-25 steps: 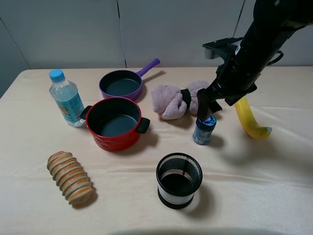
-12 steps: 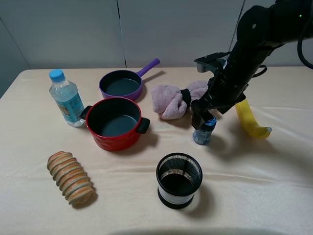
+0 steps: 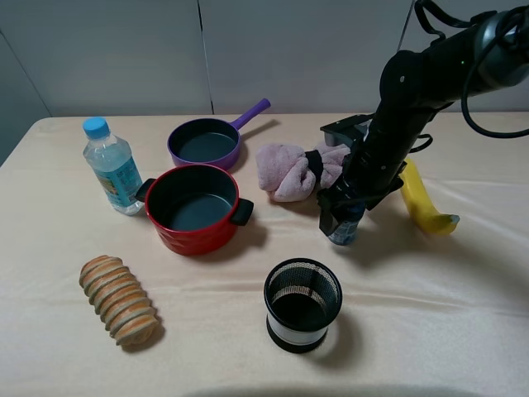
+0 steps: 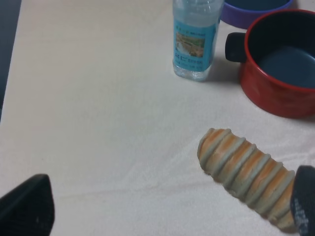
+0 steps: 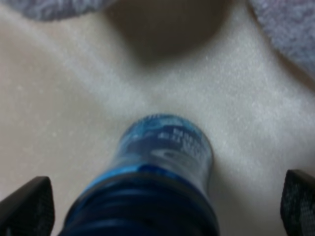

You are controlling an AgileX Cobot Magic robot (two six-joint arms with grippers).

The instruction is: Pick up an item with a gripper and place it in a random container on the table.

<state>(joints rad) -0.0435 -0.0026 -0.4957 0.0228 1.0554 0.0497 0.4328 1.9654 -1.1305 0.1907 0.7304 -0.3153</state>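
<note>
Across the whole scene lies the bench [image 3: 463, 281], spread with a pale beige cloth. Over its right side bends the big black right arm [image 3: 413, 91], reaching down toward the cloth. Left of the middle stands the red pot [image 3: 192, 236], dark grey inside, with two short black handles. Behind it sits the purple pan [image 3: 233, 155], its long handle pointing to the back right. A pink towel [image 3: 285, 169] bound with a black strap lies right of the pan. A yellow banana [image 3: 417, 198] lies on the far side of the arm. The clear water bottle [image 3: 114, 169] stands upright just left of the pot, close to its handle. A ridged orange-and-tan loaf [image 3: 118, 299] lies at the front left. A black mesh cup [image 3: 302, 327] stands at the front centre.

The jar [image 3: 345, 231] stands upright on the cloth between the towel and the banana, well apart from the pot. The right hand [image 3: 339, 217] is down around it. In the right wrist view the two dark fingers [image 5: 24, 206] stand wide apart at either edge, with the jar between them and touched by neither. The left hand [image 4: 162, 211] shows only in its own wrist view. Its fingertips are spread apart over bare cloth, one of them just beside the loaf's end.
</note>
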